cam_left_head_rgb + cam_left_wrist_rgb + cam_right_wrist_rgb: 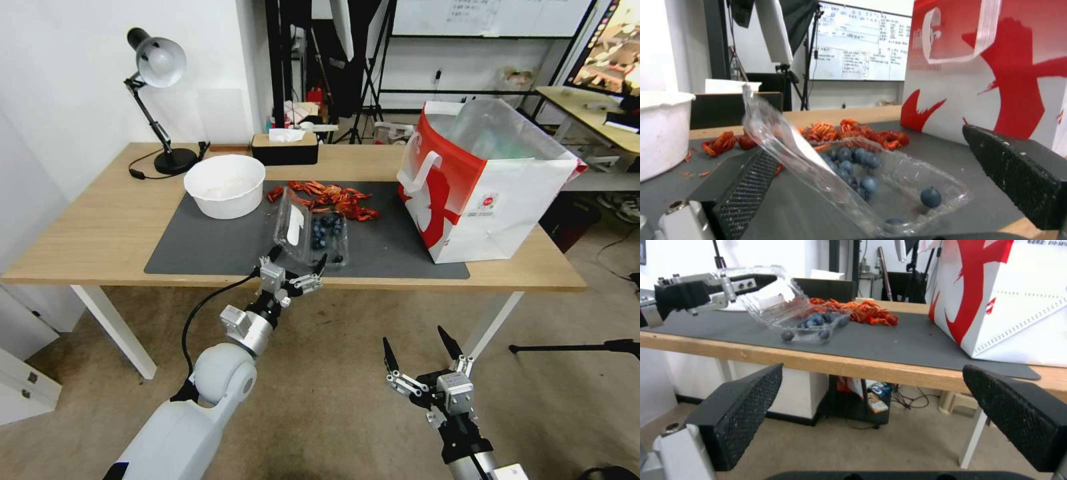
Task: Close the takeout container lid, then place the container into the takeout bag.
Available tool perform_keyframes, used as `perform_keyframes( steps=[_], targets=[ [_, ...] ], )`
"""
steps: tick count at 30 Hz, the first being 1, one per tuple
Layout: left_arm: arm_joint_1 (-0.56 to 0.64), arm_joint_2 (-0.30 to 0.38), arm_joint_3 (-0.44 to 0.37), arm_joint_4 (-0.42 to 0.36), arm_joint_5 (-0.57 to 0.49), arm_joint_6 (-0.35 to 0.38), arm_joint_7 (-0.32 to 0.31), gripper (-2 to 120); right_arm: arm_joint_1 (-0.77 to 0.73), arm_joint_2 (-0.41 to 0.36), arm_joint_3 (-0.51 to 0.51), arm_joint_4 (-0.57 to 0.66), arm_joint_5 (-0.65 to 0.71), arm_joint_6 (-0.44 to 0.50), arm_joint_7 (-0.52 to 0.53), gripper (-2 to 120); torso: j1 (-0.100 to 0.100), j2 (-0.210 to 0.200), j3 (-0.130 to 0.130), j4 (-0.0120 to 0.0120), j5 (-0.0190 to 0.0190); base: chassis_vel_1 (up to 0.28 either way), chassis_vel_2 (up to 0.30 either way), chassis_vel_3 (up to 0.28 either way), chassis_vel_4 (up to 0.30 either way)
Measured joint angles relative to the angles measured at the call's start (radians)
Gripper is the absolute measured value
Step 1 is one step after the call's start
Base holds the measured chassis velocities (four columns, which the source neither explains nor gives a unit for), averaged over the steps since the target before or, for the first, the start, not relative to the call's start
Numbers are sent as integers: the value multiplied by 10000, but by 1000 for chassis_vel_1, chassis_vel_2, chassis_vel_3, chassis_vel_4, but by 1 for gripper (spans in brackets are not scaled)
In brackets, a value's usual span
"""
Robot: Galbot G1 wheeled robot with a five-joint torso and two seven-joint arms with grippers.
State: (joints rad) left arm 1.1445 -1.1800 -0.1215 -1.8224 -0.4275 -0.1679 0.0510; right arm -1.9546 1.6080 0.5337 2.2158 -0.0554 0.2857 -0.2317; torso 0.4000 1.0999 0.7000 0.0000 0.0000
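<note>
A black lamp point(157, 93) stands at the far left of the wooden counter point(87, 227). Next to it a big white bowl point(225, 185) sits on the left part of a gray mat point(387, 250). Behind the bowl is a dark tissue box point(285, 148).

In the middle of the mat lies the takeout container point(322, 239), near the front edge of the counter. It has dark blueberries point(852, 163) inside. The lid point(291, 222) is not shut; it stands up at a slant on the side by the bowl. Just behind the container is a pile of red crayfish point(333, 197).

The left gripper point(297, 259) is at the front edge of the counter, right by the container. Its fingers point(744, 186) are open wide, one on each side of the front end of the box, and hold nothing.

To the right of the container stands the takeout bag point(480, 200), red and white, open at the top, on the right end of the mat. Bare mat lies between the box and the bag.

The right gripper point(421, 348) hangs low in front of the counter, over the floor, well apart from everything. Its fingers point(742, 410) are spread wide and hold nothing.
</note>
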Motion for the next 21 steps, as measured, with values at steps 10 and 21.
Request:
perform_keyframes(
  steps=[10, 21],
  targets=[
    [-145, 128, 86, -248, -415, -16, 284, 100, 12, 0, 1, -29, -5, 32, 0, 100, 0, 0, 0, 0, 0, 0, 0, 0, 0],
    [-920, 299, 793, -8, -724, 115, 718, 100, 2, 0, 29, 41, -5, 34, -3, 100, 0, 0, 0, 0, 0, 0, 0, 0, 0]
  ],
)
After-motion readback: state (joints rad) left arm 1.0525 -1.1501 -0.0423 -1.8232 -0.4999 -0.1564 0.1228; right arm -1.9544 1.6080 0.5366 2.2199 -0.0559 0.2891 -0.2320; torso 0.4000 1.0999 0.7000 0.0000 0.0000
